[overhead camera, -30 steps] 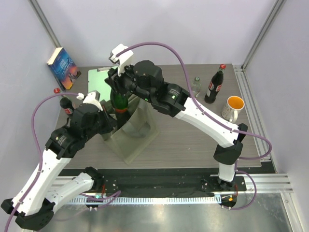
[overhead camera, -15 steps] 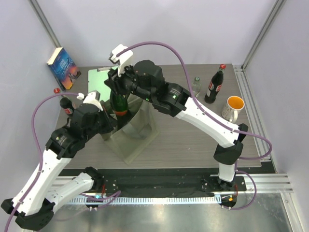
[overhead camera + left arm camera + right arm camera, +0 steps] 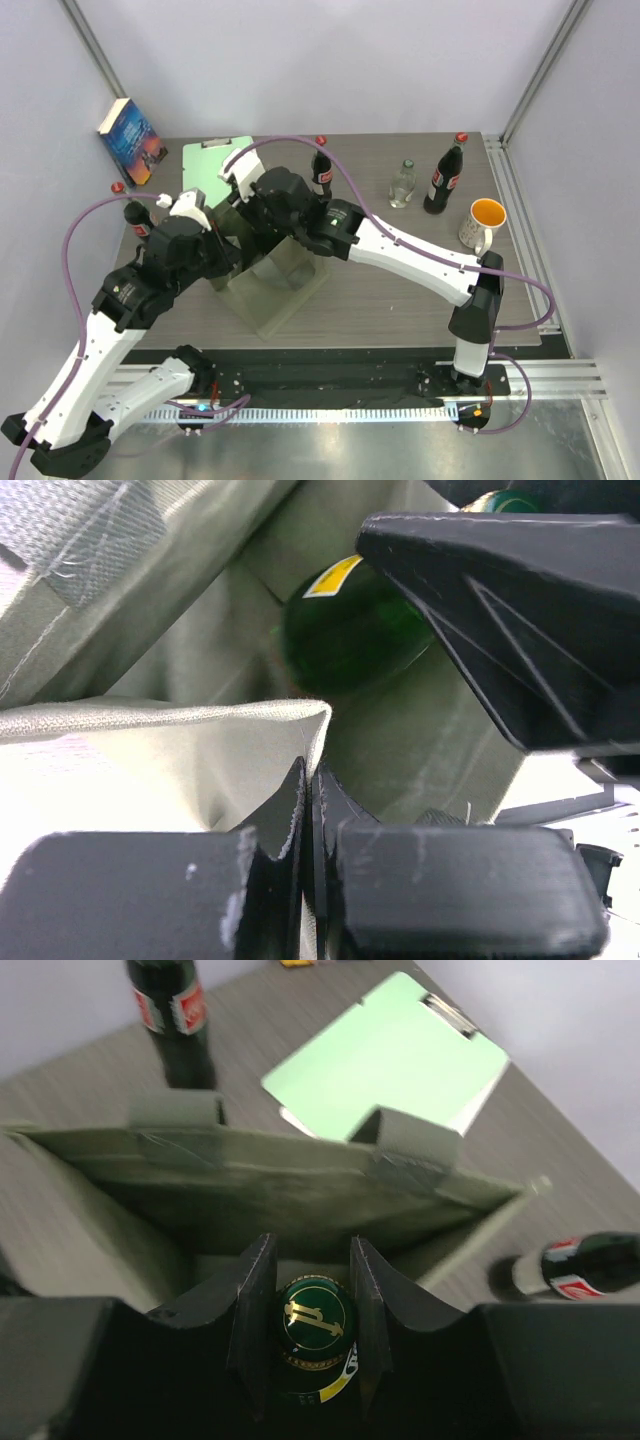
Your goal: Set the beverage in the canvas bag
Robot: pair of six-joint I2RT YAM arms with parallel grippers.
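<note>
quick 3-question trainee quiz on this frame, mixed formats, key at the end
1. True or false: the green bottle is down inside the canvas bag.
2. What is the left gripper doing? A) pinching the bag's fabric edge; B) hanging open over the table; C) gripping the bottle's neck.
3. Fill in: the right gripper has a finger on either side of the bottle's ___.

Key: 1 true; 2 A; 3 cap.
</note>
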